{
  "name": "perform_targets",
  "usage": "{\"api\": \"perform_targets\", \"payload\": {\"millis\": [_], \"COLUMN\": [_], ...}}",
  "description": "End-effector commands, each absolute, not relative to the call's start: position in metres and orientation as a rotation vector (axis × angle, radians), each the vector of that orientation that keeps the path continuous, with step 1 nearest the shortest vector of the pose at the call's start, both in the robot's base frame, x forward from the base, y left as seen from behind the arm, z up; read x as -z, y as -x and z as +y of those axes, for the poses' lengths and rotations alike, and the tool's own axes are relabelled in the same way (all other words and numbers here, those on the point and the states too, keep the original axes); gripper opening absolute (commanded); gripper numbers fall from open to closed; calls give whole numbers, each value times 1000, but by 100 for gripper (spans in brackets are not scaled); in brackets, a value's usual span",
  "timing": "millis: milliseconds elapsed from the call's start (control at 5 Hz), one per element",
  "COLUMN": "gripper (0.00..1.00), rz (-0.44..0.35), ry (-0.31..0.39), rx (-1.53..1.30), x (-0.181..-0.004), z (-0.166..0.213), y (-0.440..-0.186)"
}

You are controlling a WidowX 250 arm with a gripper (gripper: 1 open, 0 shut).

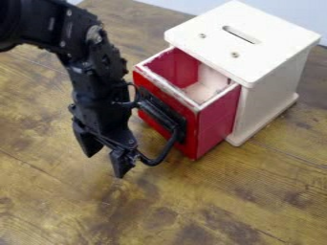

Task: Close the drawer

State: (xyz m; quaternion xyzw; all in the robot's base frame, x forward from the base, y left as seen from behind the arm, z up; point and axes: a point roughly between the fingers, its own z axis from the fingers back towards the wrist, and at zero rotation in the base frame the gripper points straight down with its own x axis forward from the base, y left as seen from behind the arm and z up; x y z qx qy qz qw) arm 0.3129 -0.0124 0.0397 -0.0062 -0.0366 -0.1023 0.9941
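The red drawer (205, 105) stands pulled out of the cream wooden cube (262, 67), its inside open to view. Its red front plate (160, 117) faces left, with a large black loop handle (156, 144) sticking out toward the table's front left. My black gripper (105, 155) hangs fingers-down just left of the handle, low over the table. Its two fingers (90, 144) stand apart with nothing between them, and the right finger is close beside the handle loop. Whether it touches the loop I cannot tell.
The cube has a slot (240, 33) on its top. A brown wooden table (243, 201) spreads all around. My arm (57, 33) reaches in from the upper left.
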Motion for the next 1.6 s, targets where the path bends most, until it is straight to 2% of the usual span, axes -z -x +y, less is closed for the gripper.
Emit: {"api": "perform_targets", "payload": {"millis": [0,400,800,1200,1400], "gripper": [100,100,100,100,0], "rz": [-174,-205,-171,-175,-178], "ry": [-1,10,19,5,5], "rx": [200,201,207,231,237], "x": [-64,-69,-64,-68,-68], "z": [-13,-15,-15,-14,-14], "y": [-340,-357,-378,-403,-407]}}
